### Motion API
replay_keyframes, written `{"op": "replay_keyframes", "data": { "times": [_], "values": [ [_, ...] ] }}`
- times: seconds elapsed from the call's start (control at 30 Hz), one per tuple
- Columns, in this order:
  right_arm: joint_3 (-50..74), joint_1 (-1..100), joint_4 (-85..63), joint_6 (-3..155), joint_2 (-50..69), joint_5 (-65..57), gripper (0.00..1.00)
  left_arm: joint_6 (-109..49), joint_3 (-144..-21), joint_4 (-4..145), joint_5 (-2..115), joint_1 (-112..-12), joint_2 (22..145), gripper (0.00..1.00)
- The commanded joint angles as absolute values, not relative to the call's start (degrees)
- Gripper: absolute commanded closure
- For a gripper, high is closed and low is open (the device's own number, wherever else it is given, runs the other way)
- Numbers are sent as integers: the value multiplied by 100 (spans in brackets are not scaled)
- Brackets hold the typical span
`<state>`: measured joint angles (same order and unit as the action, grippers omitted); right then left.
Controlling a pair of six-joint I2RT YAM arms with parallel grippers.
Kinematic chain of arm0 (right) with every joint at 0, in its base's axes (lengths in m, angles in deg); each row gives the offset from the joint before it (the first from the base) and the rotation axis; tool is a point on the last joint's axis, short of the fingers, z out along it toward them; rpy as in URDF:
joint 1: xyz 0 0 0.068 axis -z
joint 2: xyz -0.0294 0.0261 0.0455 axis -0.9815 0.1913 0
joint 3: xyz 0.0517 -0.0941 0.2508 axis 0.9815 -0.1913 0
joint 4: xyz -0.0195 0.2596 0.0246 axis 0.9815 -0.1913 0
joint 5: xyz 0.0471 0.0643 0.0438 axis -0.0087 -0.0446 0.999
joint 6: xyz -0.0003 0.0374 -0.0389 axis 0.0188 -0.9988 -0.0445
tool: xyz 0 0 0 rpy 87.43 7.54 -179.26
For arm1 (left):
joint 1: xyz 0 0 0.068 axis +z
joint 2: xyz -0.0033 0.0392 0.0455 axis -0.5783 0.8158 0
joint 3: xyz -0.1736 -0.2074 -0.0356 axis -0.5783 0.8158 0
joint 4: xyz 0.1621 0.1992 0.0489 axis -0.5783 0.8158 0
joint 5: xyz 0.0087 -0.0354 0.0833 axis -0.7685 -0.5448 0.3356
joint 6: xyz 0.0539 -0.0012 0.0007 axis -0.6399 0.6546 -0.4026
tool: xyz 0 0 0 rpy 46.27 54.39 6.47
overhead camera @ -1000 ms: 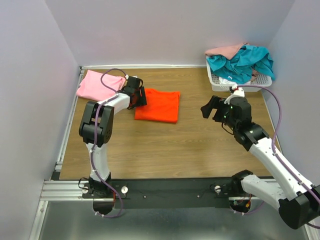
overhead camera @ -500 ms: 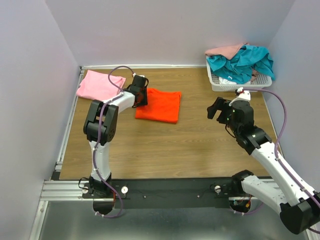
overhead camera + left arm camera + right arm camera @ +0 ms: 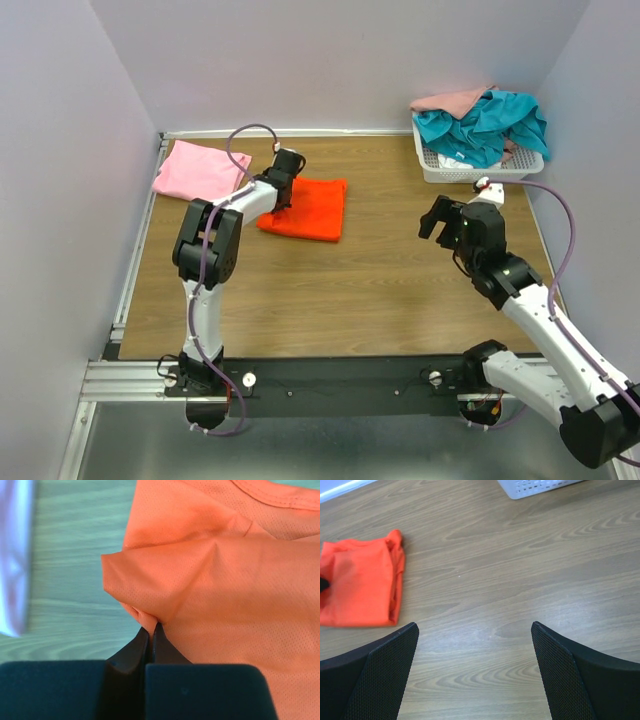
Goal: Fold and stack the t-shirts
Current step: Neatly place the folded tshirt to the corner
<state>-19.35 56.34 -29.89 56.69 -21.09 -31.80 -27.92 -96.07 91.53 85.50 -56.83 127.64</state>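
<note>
The orange t-shirt (image 3: 310, 210) is bright and plain; the pink t-shirt (image 3: 195, 170) pale; the table (image 3: 350, 290) brown wood-grain.

L arm (image 3: 198, 310) + R arm (image 3: 545, 315): white links, blk joints | purple cables (image 3: 233, 138) off wrists | R fingers (image 3: 375, 670): blk, mesh-textured

Left wrist view: your bright orange mesh-knit t-shirt (image 3: 225, 605) runs off the top, right and bottom edges, so you get no full outline. The left claw (image 3: 150, 632) tips pinch into a fold, and the cloth between them is hidden. Blurred pale strip (image 3: 12, 555) at the left edge: can't tell what it is.
Right wrist view: white plastic mesh basket (image 3: 540, 486) is cut by the top edge, only a corner shows.
Top view: teal cloth t-shirt (image 3: 480, 125) and peach-pink cloth t-shirt (image 3: 455, 100) cover most of the basket. Right arm (image 3: 560, 330) runs off the right edge.
</note>
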Motion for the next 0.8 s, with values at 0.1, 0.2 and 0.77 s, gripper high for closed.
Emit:
{"op": "replay_keyframes", "data": {
  "times": [0.1, 0.2, 0.77],
  "values": [
    [-1986, 5656, -3046, 5715, -1836, -3486, 0, -4612, -9320, 8159, 9749, -5397, 11998, 100],
    [-1985, 5664, -3046, 5724, -1748, -3556, 0, -5482, -9126, 7684, 9940, -5257, 11840, 100],
    [-1845, 5656, -3037, 5838, -1133, -4039, 0, -7645, -9767, 7252, 9213, -4290, 11611, 100]
  ]
}}
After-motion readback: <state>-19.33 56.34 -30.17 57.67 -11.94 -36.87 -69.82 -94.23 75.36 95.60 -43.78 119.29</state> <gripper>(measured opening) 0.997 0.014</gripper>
